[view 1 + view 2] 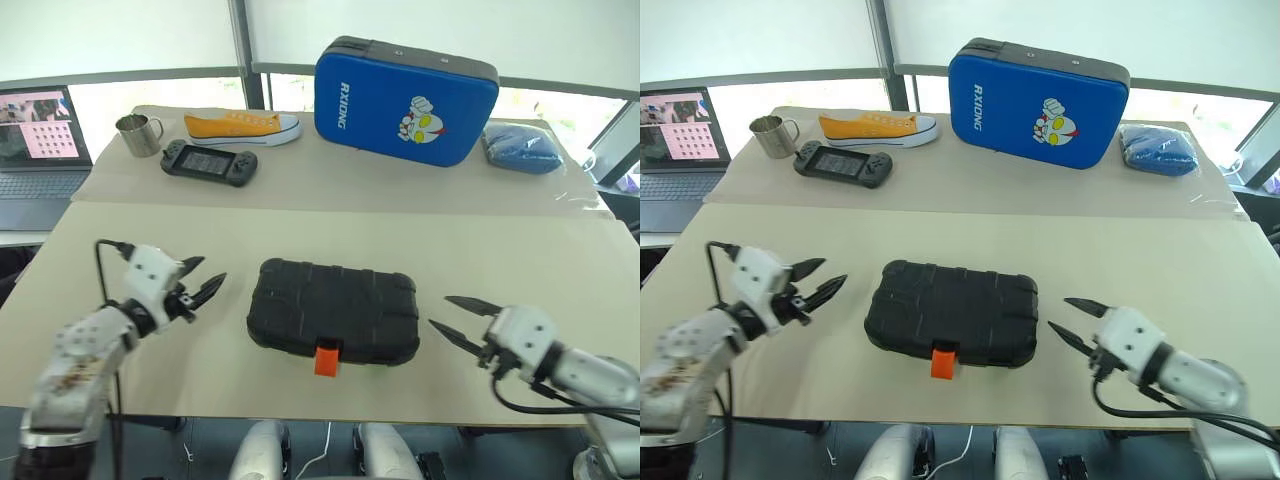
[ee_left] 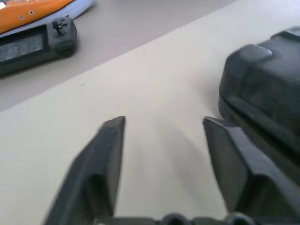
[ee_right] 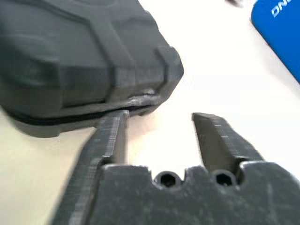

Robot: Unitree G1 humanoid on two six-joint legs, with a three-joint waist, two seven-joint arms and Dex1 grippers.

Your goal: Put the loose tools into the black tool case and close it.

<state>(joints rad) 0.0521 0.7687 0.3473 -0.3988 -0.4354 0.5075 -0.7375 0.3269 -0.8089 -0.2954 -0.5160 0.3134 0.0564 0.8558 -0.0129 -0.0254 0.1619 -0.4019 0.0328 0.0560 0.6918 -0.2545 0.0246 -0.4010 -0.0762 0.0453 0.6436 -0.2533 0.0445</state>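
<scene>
Case: black moulded-plastic clamshell tool case [image 1: 333, 310] lies flat and closed near the front middle of the beige worktop [image 1: 330, 235]; lid down on base.
Latch: small orange latch [image 1: 327, 359] on the case's front edge, facing the robot.
Left tool [image 1: 206, 283]: just beside the case's left end, apart from it; fingers spread, holding nothing.
Right tool [image 1: 453, 321]: near the case's right end, not touching; fingers spread, empty.
Rear of worktop: large blue cartoon-printed case [image 1: 404, 101] standing upright; orange canvas shoe [image 1: 242, 126]; black handheld game console [image 1: 209, 161]; metal mug [image 1: 139, 134]; folded blue cloth [image 1: 522, 148].
Far left: open laptop [image 1: 38, 150].
</scene>
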